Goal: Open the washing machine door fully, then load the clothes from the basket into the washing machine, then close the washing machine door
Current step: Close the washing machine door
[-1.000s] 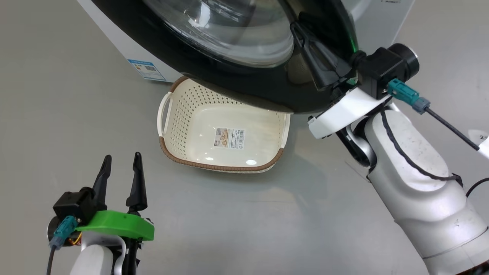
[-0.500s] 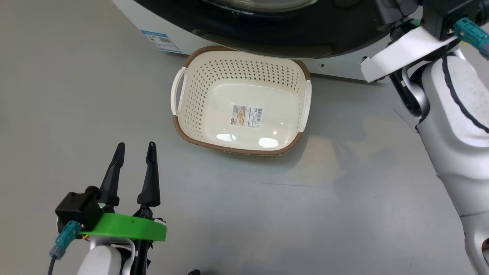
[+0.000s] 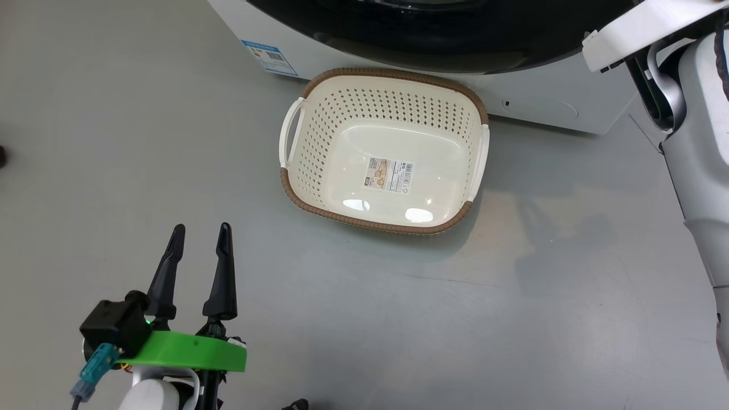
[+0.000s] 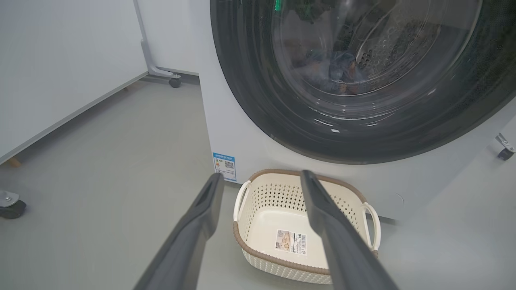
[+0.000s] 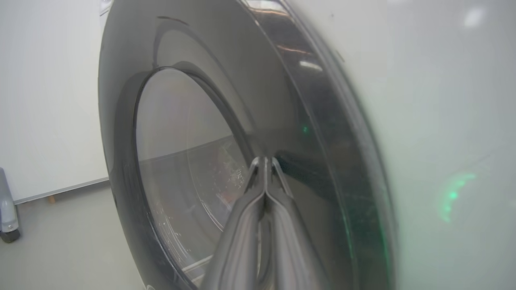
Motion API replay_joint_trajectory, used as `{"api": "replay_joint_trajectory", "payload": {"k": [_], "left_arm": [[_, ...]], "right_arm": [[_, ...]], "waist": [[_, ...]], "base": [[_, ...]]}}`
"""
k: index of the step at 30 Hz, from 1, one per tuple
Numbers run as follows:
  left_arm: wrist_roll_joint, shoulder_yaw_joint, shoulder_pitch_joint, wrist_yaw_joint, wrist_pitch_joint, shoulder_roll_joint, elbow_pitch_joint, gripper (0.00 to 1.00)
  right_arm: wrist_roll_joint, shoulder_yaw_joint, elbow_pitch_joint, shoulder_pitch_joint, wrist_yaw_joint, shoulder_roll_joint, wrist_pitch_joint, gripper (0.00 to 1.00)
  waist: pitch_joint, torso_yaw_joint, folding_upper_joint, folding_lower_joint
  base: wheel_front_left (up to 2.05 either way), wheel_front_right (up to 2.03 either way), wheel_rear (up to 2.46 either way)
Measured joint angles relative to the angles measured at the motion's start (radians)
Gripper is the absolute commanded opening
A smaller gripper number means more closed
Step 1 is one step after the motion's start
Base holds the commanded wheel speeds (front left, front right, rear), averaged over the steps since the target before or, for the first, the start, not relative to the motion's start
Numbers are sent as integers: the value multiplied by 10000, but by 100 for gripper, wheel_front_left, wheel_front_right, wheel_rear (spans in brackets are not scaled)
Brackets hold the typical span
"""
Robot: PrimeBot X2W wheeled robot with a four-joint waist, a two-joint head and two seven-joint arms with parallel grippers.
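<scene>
Fingers of right gripper [image 5: 265, 161] pressed together, holding nothing, tips at the black rim of the washing machine door [image 5: 290, 104], which lies directly ahead and looks shut. Inside sit the clothes [image 4: 334, 74]. Fingers of left gripper [image 3: 201, 228] spread wide, empty, near-left of the bare basket [image 3: 319, 136] on the floor [image 3: 114, 114]. Right arm is nearer the door.
</scene>
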Motion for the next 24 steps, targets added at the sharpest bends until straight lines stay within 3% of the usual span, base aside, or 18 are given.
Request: {"api": "replay_joint_trajectory", "payload": {"k": [2, 4, 5, 7, 8, 15, 24], "left_arm": [[0, 52, 18, 0, 0, 0, -36, 100], [0, 79, 18, 0, 0, 0, -58, 100], [0, 113, 19, 0, 0, 0, -69, 100], [0, 240, 21, 0, 0, 0, -79, 100], [0, 297, 21, 2, 0, 2, -79, 100], [-8, 750, 94, 2, 0, 4, -50, 100], [105, 1271, 626, 19, 0, 13, 188, 100]], "right_arm": [[2, -54, -21, 12, -2, 69, 0, 0], [19, -150, -192, 96, -17, 155, -2, 34], [19, -157, -299, 161, -48, 194, -4, 47], [33, -192, -566, 440, -109, 305, -8, 91], [40, -161, -686, 665, -123, 341, -8, 100], [301, -203, -1647, 2707, -121, 673, -8, 100], [470, -1095, -2692, 5181, -222, 765, -8, 100]], "waist": [[-89, -50, 0, 0], [-191, -119, 0, 0], [-248, -157, 0, 0], [-372, -253, 0, 0], [-442, -308, 0, 0], [-1077, -788, 0, 0], [-2088, -1728, 0, -1]], "base": [[0, 0, 0], [0, 0, 0], [0, 0, 0], [0, 0, 0], [0, 0, 0], [0, 0, 0], [0, 0, 0]]}}
